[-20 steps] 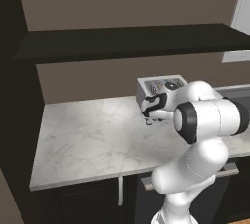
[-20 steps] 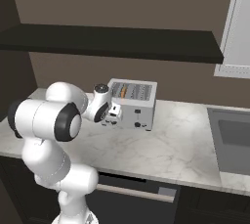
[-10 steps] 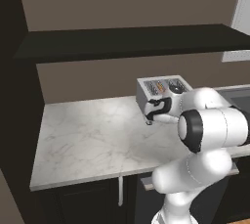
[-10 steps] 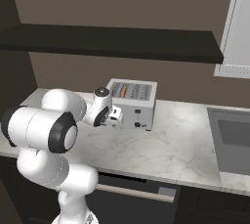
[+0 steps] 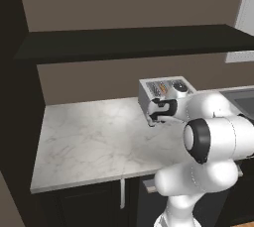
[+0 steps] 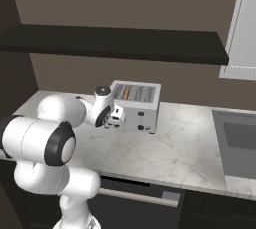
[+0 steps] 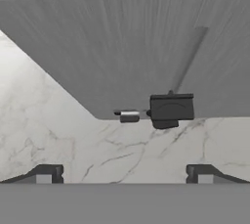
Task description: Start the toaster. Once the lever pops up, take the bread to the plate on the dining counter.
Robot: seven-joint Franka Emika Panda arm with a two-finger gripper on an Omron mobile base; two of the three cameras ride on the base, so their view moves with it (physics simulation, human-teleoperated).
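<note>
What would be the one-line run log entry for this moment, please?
phase: backing off from toaster lever | fingers: open, holding nothing | bread: in slot | lever: pushed down

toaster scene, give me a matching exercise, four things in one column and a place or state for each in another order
Things:
1. toaster
2. gripper
3. sink
4. shelf

Places or states:
A. set into the worktop at the right
B. open, right in front of the toaster's front face
C. dark, on the wall above the toaster
D. on the marble worktop against the back wall

Pairs: 1-D, 2-B, 3-A, 4-C
</note>
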